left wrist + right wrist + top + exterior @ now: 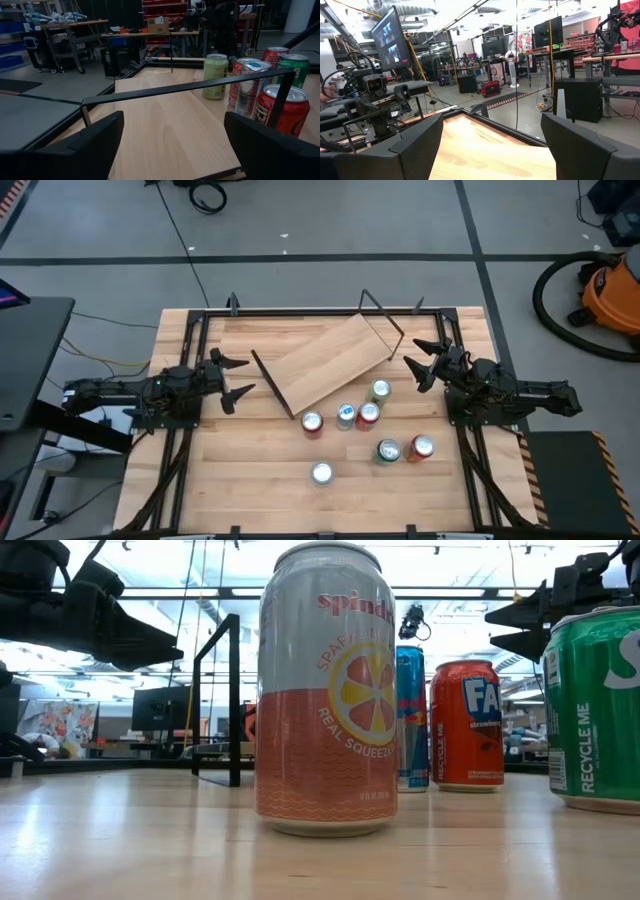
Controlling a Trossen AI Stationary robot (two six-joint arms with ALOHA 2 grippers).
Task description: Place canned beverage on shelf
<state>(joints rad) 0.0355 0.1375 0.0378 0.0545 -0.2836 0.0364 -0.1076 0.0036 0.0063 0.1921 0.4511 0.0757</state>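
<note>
High view: I count seven cans on the worktop, clustered lower right of centre, and one shelf lying askew at centre. My left end effector, open, sits just left of the shelf; my right end effector, open, just right

Grey floor with dark tape lines, an orange shop vac off in the corner, workbenches, monitors, and what looks like red shelving behind.
</note>
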